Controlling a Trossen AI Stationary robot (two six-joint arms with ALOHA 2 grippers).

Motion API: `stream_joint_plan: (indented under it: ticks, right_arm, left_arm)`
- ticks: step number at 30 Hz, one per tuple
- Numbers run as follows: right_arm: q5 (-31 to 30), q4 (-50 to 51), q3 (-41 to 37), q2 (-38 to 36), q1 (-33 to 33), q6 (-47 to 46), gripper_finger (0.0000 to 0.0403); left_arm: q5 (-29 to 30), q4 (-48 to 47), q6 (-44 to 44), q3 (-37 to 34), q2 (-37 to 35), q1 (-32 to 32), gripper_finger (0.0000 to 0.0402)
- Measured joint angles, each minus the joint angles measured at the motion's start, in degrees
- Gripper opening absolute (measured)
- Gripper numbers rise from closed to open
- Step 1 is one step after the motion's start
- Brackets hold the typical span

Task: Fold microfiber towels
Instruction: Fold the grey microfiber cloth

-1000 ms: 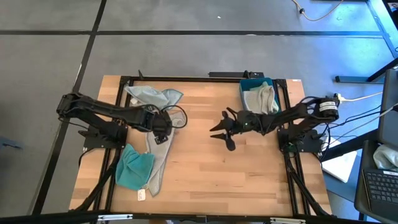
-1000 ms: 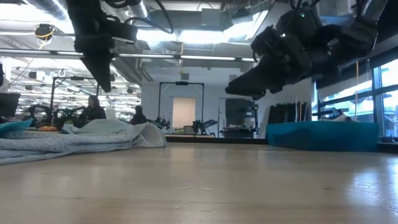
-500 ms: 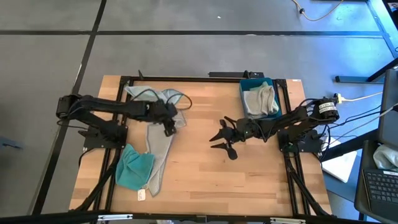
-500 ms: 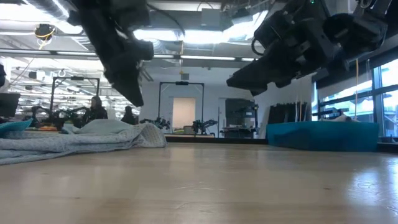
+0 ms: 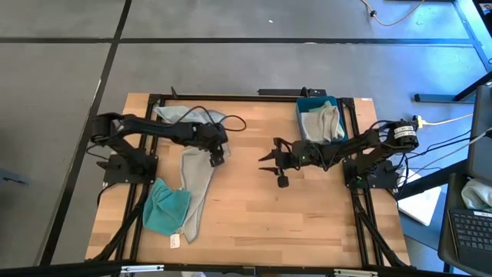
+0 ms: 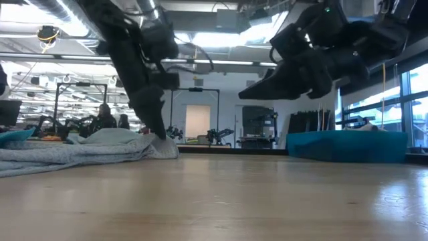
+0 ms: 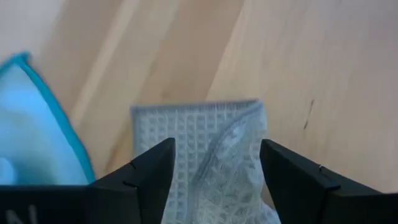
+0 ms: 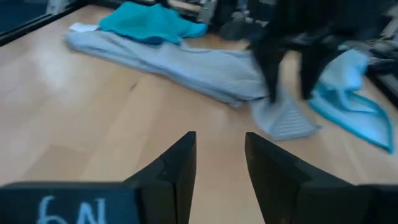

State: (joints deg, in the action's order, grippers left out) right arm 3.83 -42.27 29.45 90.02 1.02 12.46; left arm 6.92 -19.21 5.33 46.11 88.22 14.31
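Note:
A long light grey towel (image 5: 196, 188) lies crumpled along the table's left half, with its far corner (image 7: 205, 137) flat on the wood. A teal towel (image 5: 165, 209) lies against its left side. A pale blue towel (image 5: 184, 117) lies beyond it, near the far edge. My left gripper (image 7: 217, 155) points steeply down, open, with one finger on each side of the grey corner. My right gripper (image 8: 216, 155) hovers open and empty above the table's middle (image 5: 274, 168), pointing toward the towels. My left gripper comes from above, slanting toward the table's right, and its fingers (image 7: 155, 165) straddle the grey towel's far corner. In the low view its fingertips (image 6: 159, 130) reach down to the cloth. Whether they touch it I cannot tell.
A blue tray (image 5: 300, 123) holding folded cloths stands at the far right. A white tag (image 5: 174, 241) lies at the grey towel's near end. Bare wood spreads across the table's middle and near right. People and equipment show in the room beyond the table.
My left gripper has moved toward the table's right and sunk, tipping more steeply, down to the grey towel's far corner. My right gripper has rolled a little about its own axis while staying in place. The towels have kept still.

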Motion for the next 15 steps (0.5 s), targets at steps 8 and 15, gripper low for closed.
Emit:
stream_joint_plan:
  ticks: [8,15]
  right_arm:
    - [0.2,0.4,0.0,0.0,4.6,0.1,0.0140]
    - [0.3,2.0,0.0,0.0,5.1,-0.2,0.0140]
  left_arm:
    - [3.5,-3.9,3.0,5.5,4.0,-1.7,0.0218]
    - [11.9,-12.4,1.6,15.6,3.0,-9.5,0.0087]
